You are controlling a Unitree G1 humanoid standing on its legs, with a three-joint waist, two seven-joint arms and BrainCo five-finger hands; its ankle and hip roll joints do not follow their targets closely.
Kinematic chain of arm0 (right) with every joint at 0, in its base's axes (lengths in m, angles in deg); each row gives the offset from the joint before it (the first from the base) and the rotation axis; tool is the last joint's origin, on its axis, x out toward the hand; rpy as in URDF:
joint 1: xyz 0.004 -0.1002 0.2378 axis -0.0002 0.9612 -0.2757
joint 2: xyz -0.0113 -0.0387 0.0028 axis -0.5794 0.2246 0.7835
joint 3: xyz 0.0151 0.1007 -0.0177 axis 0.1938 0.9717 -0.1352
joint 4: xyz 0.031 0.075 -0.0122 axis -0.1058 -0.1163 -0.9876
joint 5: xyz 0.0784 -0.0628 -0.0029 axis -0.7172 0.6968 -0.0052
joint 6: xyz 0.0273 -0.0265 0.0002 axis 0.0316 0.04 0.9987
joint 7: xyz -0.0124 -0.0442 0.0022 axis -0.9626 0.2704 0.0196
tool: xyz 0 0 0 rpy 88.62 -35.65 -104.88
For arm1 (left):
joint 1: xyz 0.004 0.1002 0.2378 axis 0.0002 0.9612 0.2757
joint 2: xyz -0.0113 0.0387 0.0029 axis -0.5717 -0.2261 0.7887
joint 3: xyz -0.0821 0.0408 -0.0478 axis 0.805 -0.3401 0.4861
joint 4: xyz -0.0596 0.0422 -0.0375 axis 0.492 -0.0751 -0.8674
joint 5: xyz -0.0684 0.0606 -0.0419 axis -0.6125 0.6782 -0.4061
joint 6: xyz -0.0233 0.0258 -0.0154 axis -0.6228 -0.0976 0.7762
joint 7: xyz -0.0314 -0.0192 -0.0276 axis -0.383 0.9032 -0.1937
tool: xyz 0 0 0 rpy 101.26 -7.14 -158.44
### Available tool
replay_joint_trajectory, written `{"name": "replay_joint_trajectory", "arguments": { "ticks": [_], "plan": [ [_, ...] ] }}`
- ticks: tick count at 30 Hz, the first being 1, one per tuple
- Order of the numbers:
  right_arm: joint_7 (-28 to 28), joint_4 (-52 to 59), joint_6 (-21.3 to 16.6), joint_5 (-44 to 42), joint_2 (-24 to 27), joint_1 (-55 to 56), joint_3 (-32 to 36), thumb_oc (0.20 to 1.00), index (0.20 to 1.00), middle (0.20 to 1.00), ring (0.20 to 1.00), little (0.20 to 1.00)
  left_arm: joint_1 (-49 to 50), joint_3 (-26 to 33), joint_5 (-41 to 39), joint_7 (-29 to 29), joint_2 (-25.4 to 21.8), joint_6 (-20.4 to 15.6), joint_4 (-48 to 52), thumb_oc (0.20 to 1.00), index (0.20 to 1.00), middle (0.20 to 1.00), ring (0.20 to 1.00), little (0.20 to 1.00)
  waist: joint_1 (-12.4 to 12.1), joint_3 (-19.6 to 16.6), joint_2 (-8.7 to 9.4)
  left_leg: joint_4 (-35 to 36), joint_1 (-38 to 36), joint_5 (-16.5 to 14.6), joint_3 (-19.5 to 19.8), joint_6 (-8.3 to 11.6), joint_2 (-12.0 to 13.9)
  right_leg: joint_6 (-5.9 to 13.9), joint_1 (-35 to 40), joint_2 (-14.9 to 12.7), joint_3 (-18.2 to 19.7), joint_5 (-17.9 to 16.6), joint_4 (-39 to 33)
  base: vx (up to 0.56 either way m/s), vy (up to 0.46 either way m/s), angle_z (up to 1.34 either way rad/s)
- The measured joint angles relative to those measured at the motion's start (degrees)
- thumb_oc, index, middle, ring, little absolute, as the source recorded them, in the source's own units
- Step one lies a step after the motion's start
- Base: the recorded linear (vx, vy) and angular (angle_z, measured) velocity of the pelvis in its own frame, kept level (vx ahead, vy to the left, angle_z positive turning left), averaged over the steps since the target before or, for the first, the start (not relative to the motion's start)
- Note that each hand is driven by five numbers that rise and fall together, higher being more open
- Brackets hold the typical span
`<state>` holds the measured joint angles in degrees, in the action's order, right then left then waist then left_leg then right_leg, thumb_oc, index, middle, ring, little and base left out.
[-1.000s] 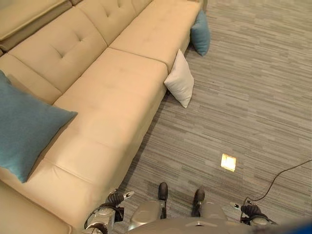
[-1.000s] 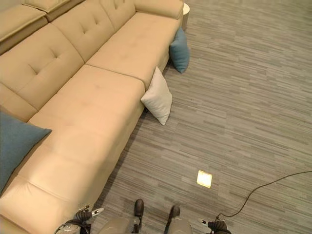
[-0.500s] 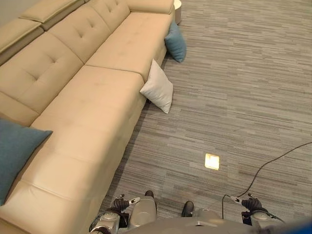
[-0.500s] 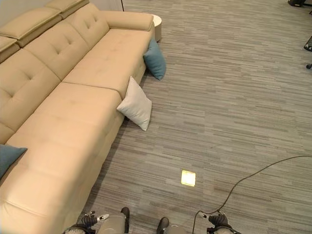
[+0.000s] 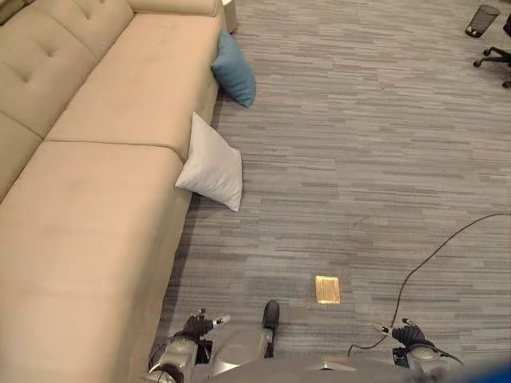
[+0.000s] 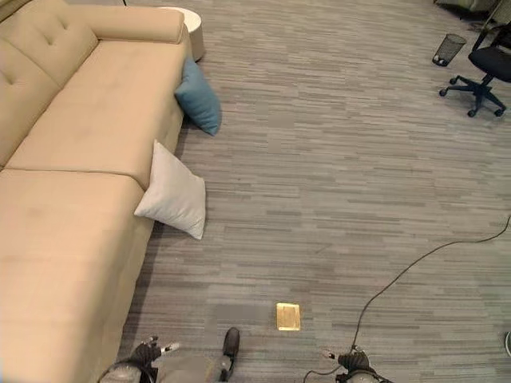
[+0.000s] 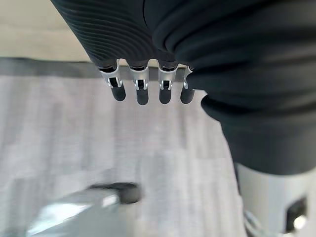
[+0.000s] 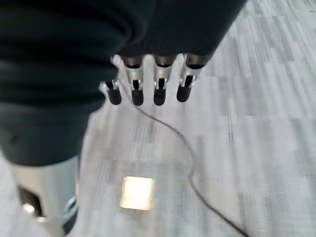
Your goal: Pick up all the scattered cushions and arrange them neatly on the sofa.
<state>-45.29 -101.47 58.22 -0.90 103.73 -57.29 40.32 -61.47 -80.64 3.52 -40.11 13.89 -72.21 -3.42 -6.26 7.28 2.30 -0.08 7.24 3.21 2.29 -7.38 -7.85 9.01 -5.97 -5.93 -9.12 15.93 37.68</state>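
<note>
Left eye view: sofa [image 5: 88, 159] cut off at the frame edge; white cushion [image 5: 211, 162] and blue cushion [image 5: 234, 69] lean against its front on the floor, well ahead of both hands. Left wrist view: left hand [image 7: 140, 86] fingers relaxed, empty. Right wrist view: right hand [image 8: 148, 84] fingers relaxed, empty, above a brass floor plate [image 8: 137, 193].

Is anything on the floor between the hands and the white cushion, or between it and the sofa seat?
Nothing visible blocks either path. The white cushion leans against the sofa front, with bare carpet between it and the left hand. The floor plate lies off toward the right hand.
</note>
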Motion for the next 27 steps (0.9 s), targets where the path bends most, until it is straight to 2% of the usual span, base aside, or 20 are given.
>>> {"name": "replay_joint_trajectory", "arguments": {
  "ticks": [2, 3, 5, 6, 7, 8, 9, 10, 11, 12, 14, 15, 16, 17, 18, 20, 22, 23, 24, 27],
  "plan": [
    [0.4, 1.7, 0.0, 1.2, -0.3, -1.2, -0.2, 1.000, 1.000, 1.000, 1.000, 1.000, -1.2, -0.9, -0.1, 0.1, -0.2, 0.0, -0.1, 1.000, 1.000, 1.000, 1.000, 1.000, 0.9, 1.4, -2.35, 0.0, -2.8, -1.2, -0.1, 0.10, -0.3, -0.09, -8.8, -5.1, -4.2, 0.1, 8.9, 0.24, -0.006, 0.16],
    [0.7, 1.6, 0.0, 1.7, -0.3, -1.2, -0.7, 1.000, 1.000, 1.000, 1.000, 1.000, -0.7, -1.5, -0.1, 0.2, -0.4, -0.1, 0.0, 1.000, 1.000, 1.000, 1.000, 1.000, 0.5, 1.4, -3.54, -0.1, -4.5, -2.2, -0.4, 1.61, -0.2, -0.71, -10.9, -7.1, -8.0, -0.3, 3.1, 0.32, -0.088, 0.12],
    [0.9, 2.0, 0.0, 1.7, -0.2, -2.3, -2.4, 1.000, 1.000, 1.000, 1.000, 1.000, 0.3, -1.0, -0.1, 0.3, -0.7, -0.3, -0.3, 1.000, 1.000, 1.000, 1.000, 1.000, 0.5, 1.7, -3.68, 0.3, -6.3, -6.4, -1.8, 3.79, -0.1, -1.13, -13.7, -7.3, -12.8, -4.3, -12.1, 0.38, -0.137, -0.22],
    [0.9, 2.6, -0.3, 1.7, -0.3, -2.3, -2.5, 1.000, 1.000, 1.000, 1.000, 1.000, 2.2, 0.4, -0.1, 0.4, -0.9, 0.1, -1.0, 1.000, 1.000, 1.000, 1.000, 1.000, 0.9, 1.8, -2.90, 0.3, -7.3, -7.3, -2.2, 2.71, -0.4, -0.75, -14.4, -5.3, -13.1, -8.2, -23.9, 0.41, -0.174, -0.17],
    [0.9, 2.8, -0.3, 1.7, -0.3, -2.0, -2.2, 1.000, 1.000, 1.000, 1.000, 1.000, 3.2, 1.4, -0.1, 0.4, -0.9, 0.3, -1.8, 1.000, 1.000, 1.000, 1.000, 1.000, 1.9, 1.8, -1.73, -0.2, -8.1, -8.2, -1.2, 2.74, -0.9, 0.19, -14.3, -3.0, -9.2, -12.4, -33.1, 0.29, -0.139, 0.61],
    [0.8, 1.5, 0.6, 1.7, -0.3, 0.9, -1.8, 1.000, 1.000, 1.000, 1.000, 1.000, 3.8, 1.6, -0.1, 0.3, -0.5, 0.2, -1.8, 1.000, 1.000, 1.000, 1.000, 1.000, 3.1, 1.6, 0.02, 0.0, -11.0, -10.4, 2.2, 3.36, -1.5, -2.13, -15.8, -1.1, -7.4, -18.0, -36.4, 0.75, -0.416, 1.00],
    [0.8, -0.2, 0.6, 1.7, -0.4, 1.1, -1.2, 1.000, 1.000, 1.000, 1.000, 1.000, 4.6, 1.9, 0.1, 0.2, 0.2, 0.1, -2.3, 1.000, 1.000, 1.000, 1.000, 1.000, 3.9, 1.2, 0.60, 0.3, -12.9, -12.4, 3.9, 4.59, -1.4, -2.39, -15.1, 0.1, -7.3, -20.4, -35.5, 0.73, -0.463, 1.51],
    [0.8, -2.0, 0.8, 1.7, 0.0, 2.9, -1.3, 1.000, 1.000, 1.000, 1.000, 1.000, 5.8, 1.7, 0.6, 0.1, 1.6, 0.3, -3.5, 1.000, 1.000, 1.000, 1.000, 1.000, 5.1, -1.4, -1.47, 0.7, -15.8, -14.4, 7.7, 7.51, 0.9, -6.31, -13.1, 1.1, -7.9, -20.1, -29.8, 0.72, -0.491, 1.07],
    [0.8, -2.1, 1.0, 1.7, 0.2, 2.9, -1.0, 1.000, 1.000, 1.000, 1.000, 1.000, 6.3, 0.7, 0.6, 0.1, 1.7, 0.1, -2.5, 1.000, 1.000, 1.000, 1.000, 1.000, 5.1, -1.8, -1.93, -0.1, -17.0, -14.2, 7.2, 7.18, 1.7, -10.91, -11.4, 2.3, -8.8, -21.1, -30.4, 0.33, -0.290, 0.83],
    [0.8, -1.9, 1.0, 1.6, 0.5, 1.5, -1.1, 1.000, 1.000, 1.000, 1.000, 1.000, 6.3, 0.7, 0.6, 0.0, 1.8, 0.0, -2.6, 1.000, 1.000, 1.000, 1.000, 1.000, 4.0, -1.3, -2.77, -4.9, -15.8, -14.1, 5.2, 7.28, 1.9, -13.62, -9.2, 2.9, -8.9, -21.0, -31.0, 0.19, -0.232, 0.07],
    [0.7, 0.8, 0.2, 1.6, 1.3, -0.1, -1.2, 1.000, 1.000, 1.000, 1.000, 1.000, 6.5, 0.9, 0.6, 0.0, 1.7, 0.1, -2.7, 1.000, 1.000, 1.000, 1.000, 1.000, 2.9, -1.1, -2.34, -23.6, -7.9, -12.1, 2.6, 10.67, 0.2, -14.78, -5.0, 2.3, -8.3, -20.3, -34.5, 0.15, -0.221, -0.05],
    [0.7, 1.9, -0.3, 1.6, 1.5, -0.2, -1.1, 1.000, 1.000, 1.000, 1.000, 1.000, 6.5, 0.8, 0.6, 0.1, 1.5, 0.0, -2.3, 1.000, 1.000, 1.000, 1.000, 1.000, 2.1, -1.3, -2.57, -31.3, -4.5, -12.5, 2.5, 10.61, 0.6, -14.94, -2.3, 2.6, -7.0, -18.8, -36.6, 0.26, -0.298, 0.06],
    [0.7, 2.2, -0.8, 1.5, 0.7, -2.1, -1.2, 1.000, 1.000, 1.000, 1.000, 1.000, 5.8, 0.8, 0.5, 0.1, 1.0, 0.1, -0.5, 1.000, 1.000, 1.000, 1.000, 1.000, 0.5, -0.5, -1.96, -39.7, 3.4, -12.3, 3.0, 11.06, 3.8, -15.92, 0.2, 3.2, -6.3, -17.4, -37.6, 0.36, -0.267, 0.20],
    [0.6, 2.0, -0.9, 1.5, 0.5, -2.4, -0.9, 1.000, 1.000, 1.000, 1.000, 1.000, 4.6, 0.5, 0.4, 0.1, 1.3, 0.2, -0.5, 1.000, 1.000, 1.000, 1.000, 1.000, 0.5, 0.8, -0.74, -41.1, 8.8, -11.3, 1.8, 10.68, 6.0, -16.76, 2.8, 2.6, -7.2, -15.3, -39.0, 0.41, -0.227, 0.12],
    [0.4, 1.5, -0.6, 1.2, 0.5, -2.0, -0.6, 1.000, 1.000, 1.000, 1.000, 1.000, 4.2, 0.3, -0.1, 0.2, 1.2, 0.0, 0.1, 1.000, 1.000, 1.000, 1.000, 1.000, 0.5, 2.4, 0.19, -29.8, 9.7, -10.8, 1.1, 11.17, 6.9, -15.07, 6.8, 1.9, -8.0, -15.6, -41.3, 0.35, -0.081, 0.16],
    [0.2, 1.4, -0.6, 0.8, 1.2, -1.6, -0.4, 1.000, 1.000, 1.000, 1.000, 1.000, 4.2, 0.1, -0.1, 0.1, 1.2, 0.2, 0.4, 1.000, 1.000, 1.000, 1.000, 1.000, 1.1, 3.0, -0.24, -18.0, 10.1, -9.2, -0.7, 10.86, 6.6, -12.87, 9.8, 1.7, -9.2, -14.7, -43.0, 0.28, -0.056, 0.26],
    [-0.4, -0.7, -0.1, 0.4, 1.9, -0.6, 0.7, 1.000, 1.000, 1.000, 1.000, 1.000, 2.9, -0.4, 0.2, 0.0, 1.6, 0.1, 0.7, 1.000, 1.000, 1.000, 1.000, 1.000, 2.9, 3.3, -1.55, -6.9, 10.3, -4.4, -6.8, 11.12, 5.5, -10.59, 12.4, 1.0, -12.4, -11.9, -43.0, 0.23, -0.001, 0.64],
    [-0.4, -0.8, 0.0, 0.4, 2.0, 0.5, 1.2, 1.000, 1.000, 1.000, 1.000, 1.000, 3.4, -0.5, 0.6, 0.0, 1.9, 0.0, 1.4, 1.000, 1.000, 1.000, 1.000, 1.000, 2.0, 2.5, -3.68, -2.3, 9.3, -1.7, -8.2, 11.28, 6.2, -8.56, 14.3, 2.1, -11.9, -10.7, -42.9, 0.35, 0.048, -0.05],
    [-0.3, -0.9, 0.0, 0.4, 1.3, 0.4, 1.1, 1.000, 1.000, 1.000, 1.000, 1.000, 5.5, -0.3, 0.6, 0.0, 1.6, 0.1, 1.0, 1.000, 1.000, 1.000, 1.000, 1.000, 1.2, 2.2, -4.31, -0.2, 5.7, 4.1, -8.3, 6.79, 5.9, -6.38, 16.5, 1.9, -10.2, -9.4, -42.4, 0.38, 0.058, -0.56],
    [0.0, -2.0, 0.0, 0.7, 0.2, 0.3, 0.6, 1.000, 1.000, 1.000, 1.000, 1.000, 6.6, 0.1, 0.6, 0.0, 1.2, 0.4, -0.7, 1.000, 1.000, 1.000, 1.000, 1.000, 0.7, 1.4, -2.81, 2.2, -1.5, 1.7, -6.2, 2.72, 1.6, -2.37, 15.6, -3.3, -9.5, -4.1, -29.2, 0.30, 0.115, -0.15]
  ]
}}
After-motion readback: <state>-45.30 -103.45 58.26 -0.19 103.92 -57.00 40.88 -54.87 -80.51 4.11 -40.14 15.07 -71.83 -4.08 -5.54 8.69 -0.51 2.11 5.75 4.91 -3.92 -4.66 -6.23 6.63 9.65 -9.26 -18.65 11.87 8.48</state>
